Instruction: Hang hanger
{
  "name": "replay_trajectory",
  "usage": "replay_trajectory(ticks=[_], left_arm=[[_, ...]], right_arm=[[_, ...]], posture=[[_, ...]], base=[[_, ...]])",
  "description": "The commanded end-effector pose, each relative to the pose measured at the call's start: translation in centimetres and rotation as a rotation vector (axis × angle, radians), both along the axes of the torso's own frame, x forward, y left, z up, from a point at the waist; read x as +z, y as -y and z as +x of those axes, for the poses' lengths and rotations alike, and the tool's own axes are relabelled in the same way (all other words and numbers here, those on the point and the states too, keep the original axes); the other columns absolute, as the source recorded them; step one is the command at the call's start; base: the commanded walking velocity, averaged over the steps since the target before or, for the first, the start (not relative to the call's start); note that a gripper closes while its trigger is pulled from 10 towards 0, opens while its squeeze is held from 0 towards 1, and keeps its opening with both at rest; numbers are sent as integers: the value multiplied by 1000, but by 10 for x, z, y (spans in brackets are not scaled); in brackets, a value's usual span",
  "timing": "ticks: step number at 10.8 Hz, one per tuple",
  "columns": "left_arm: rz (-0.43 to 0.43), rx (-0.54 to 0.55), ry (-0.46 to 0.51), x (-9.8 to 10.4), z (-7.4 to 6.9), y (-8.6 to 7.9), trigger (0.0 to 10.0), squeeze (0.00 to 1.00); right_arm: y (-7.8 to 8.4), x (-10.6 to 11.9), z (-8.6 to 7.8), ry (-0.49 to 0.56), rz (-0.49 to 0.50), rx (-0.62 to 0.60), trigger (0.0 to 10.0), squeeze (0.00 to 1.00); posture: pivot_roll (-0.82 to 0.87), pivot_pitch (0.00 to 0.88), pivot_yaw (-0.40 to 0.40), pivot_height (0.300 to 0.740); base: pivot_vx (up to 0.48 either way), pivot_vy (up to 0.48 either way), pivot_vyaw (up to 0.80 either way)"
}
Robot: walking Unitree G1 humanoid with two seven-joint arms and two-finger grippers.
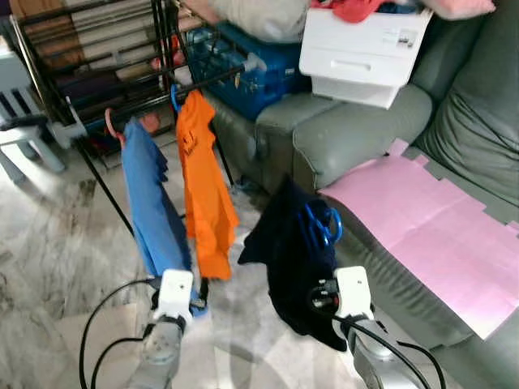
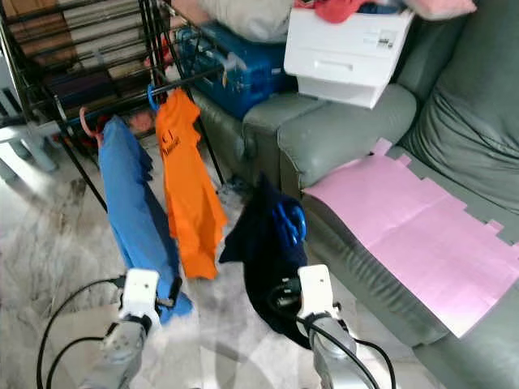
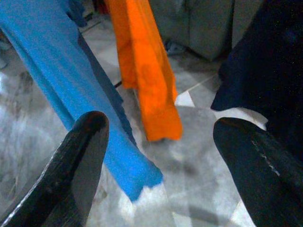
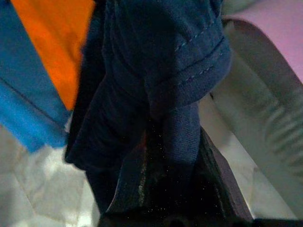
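— Status was requested: where was the hanger (image 1: 323,224) held?
— It was carried, with its navy garment (image 1: 290,259), clamped by the right gripper (image 4: 165,179), right of the rack rail (image 1: 207,81). The left gripper (image 3: 156,161) was spread wide, empty. Hook alignment above the rail was advised.

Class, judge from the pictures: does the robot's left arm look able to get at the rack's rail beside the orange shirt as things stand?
Probably yes. The left gripper is open and holds nothing, and only floor lies between the blue shirt and the orange shirt ahead, though the rail sits well above.
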State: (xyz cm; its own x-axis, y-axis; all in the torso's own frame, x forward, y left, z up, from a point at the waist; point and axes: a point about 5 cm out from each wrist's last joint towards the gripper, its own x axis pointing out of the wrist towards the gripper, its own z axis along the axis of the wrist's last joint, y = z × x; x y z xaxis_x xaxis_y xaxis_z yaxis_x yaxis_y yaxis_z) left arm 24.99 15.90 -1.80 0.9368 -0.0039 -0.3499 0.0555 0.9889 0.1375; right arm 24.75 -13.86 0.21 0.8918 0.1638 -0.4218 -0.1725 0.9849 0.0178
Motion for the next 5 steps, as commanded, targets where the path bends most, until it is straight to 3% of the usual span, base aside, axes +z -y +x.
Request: replay_trajectory(ticks=[1, 2, 4, 5], left_arm=[[27, -7, -7, 0, 2, -5, 10000, 0], [50, -20, -66, -8, -1, -11, 10000, 0], [93, -29, -177, -20, -7, -15, 10000, 0], [61, -13, -281, -28, -11, -16, 10000, 0]], right_arm=[[2, 2, 6, 36, -16, -2, 10000, 0], [3, -12, 3, -5, -37, 11, 10000, 0], [18, -28, -2, -94, 18, -93, 10000, 0], [20, -36, -5, -120, 0, -75, 10000, 0]], posture=[[-70, 92, 80, 740], [-88, 70, 98, 740], [-111, 36, 117, 740], [-127, 11, 124, 740]], base=[[0, 0, 0], [0, 0, 0], [0, 0, 0], [0, 0, 694]])
